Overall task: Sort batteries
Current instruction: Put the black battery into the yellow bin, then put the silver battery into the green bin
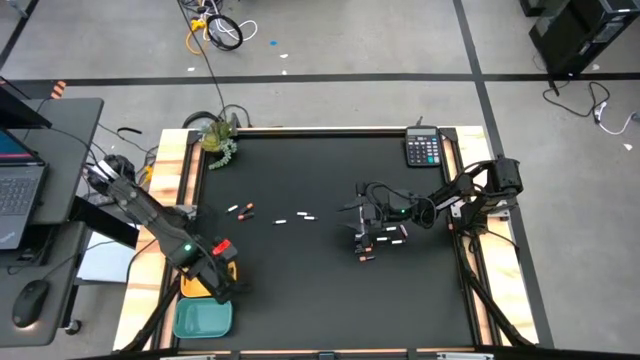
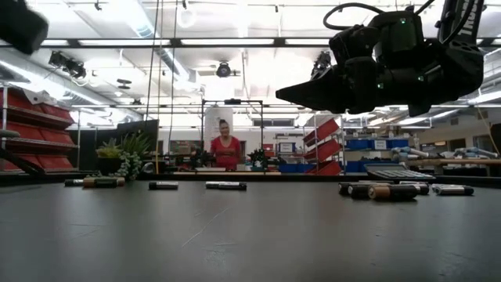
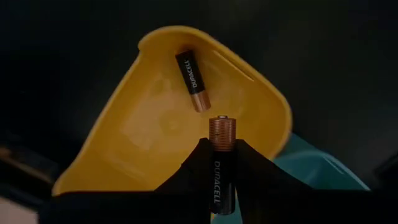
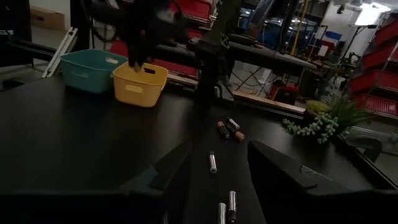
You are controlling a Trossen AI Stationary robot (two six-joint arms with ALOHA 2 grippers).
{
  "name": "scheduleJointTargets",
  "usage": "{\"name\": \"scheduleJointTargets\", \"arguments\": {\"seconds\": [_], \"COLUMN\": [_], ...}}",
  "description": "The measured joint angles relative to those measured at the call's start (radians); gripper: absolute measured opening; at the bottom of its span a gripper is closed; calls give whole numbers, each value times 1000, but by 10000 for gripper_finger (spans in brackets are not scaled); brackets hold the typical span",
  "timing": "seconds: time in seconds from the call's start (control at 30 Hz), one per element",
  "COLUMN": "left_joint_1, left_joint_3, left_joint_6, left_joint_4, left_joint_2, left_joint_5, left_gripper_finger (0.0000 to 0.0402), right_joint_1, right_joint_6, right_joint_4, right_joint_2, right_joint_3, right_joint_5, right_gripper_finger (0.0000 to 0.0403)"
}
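Battery [image 3: 222, 167] in left gripper [image 3: 222, 163], over yellow bin [image 3: 124, 140]

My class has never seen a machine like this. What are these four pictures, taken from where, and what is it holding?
It is a robot with two dark arms at a black table. One picture looks down from above, one sits at table height, and one camera rides on each wrist. The left gripper holds a dark battery over a yellow bin that already has one battery in it; a teal bin sits beside it. The right gripper hovers open over loose batteries. A calculator and a plant sit at the far edge.
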Motion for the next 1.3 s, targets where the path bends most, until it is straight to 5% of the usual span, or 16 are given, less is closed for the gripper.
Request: {"name": "scheduleJointTargets", "arguments": {"seconds": [0.33, 0.7, 1.03, 1.3], "left_joint_1": [17, 234, 542, 698], "left_joint_3": [-45, 49, -100, -291], "left_joint_6": [-36, 251, 715, 739], "left_joint_4": [-17, -245, -149, 34], "left_joint_2": [-3, -6, -58, -294], "left_joint_5": [15, -188, -224, -286], "left_gripper_finger": [167, 151, 145, 145], "right_joint_1": [-4, -5, -4, -31], "right_joint_6": [3, 3, 2, 1], "right_joint_4": [2, 2, -11, -33], "right_joint_2": [0, 0, 0, 0], "right_joint_3": [0, 0, 0, 0], "right_joint_5": [-3, -3, -48, -66], "right_gripper_finger": [169, 169, 169, 169]}}
